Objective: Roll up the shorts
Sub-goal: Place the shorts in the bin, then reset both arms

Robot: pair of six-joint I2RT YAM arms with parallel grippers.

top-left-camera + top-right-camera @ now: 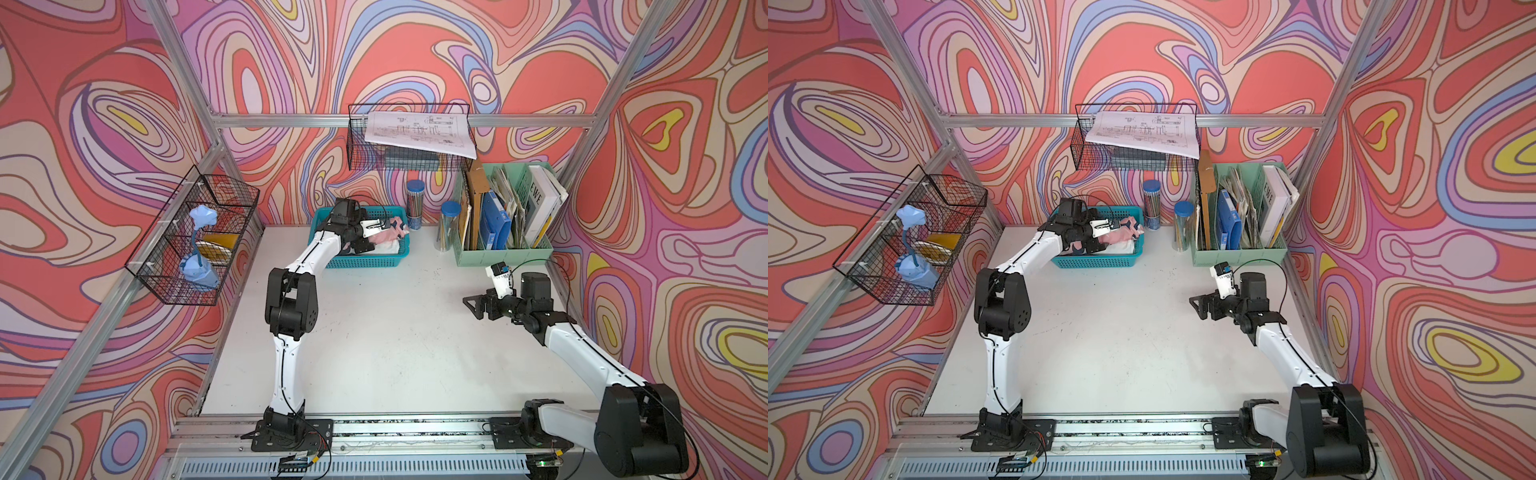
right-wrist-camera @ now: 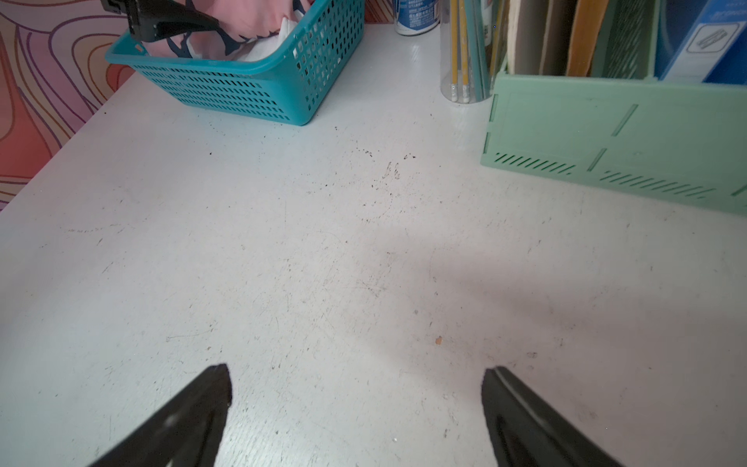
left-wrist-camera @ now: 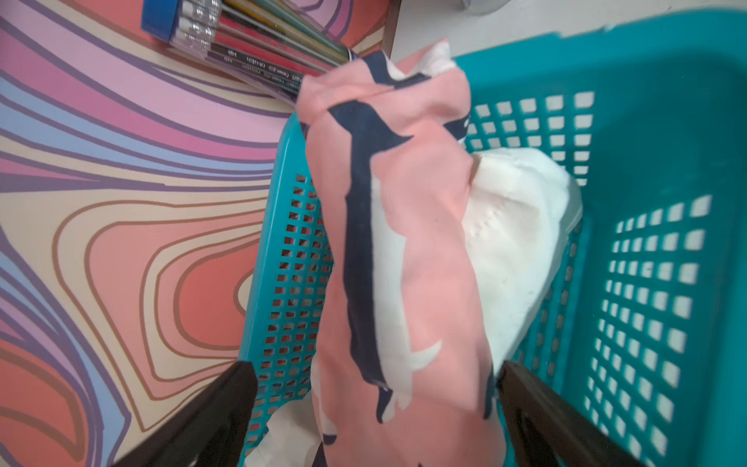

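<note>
A white table (image 2: 323, 242) is enclosed by swirled walls (image 1: 415, 50). The shorts (image 3: 404, 242) are laid lengthwise between the spread fingers of the left gripper (image 3: 374, 370); the right gripper (image 2: 355, 372) is spread too.

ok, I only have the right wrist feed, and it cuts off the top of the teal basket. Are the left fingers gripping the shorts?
Observer: No. In the left wrist view the left fingers are spread wide, one on each side of the shorts, not clamped.
Operator: Where do the shorts sit?
Observer: In the basket, as a long bundle lying on a white cloth.
Operator: All inside?
Observer: Not quite. One end reaches up past the rim, close to the pencil tube.
</note>
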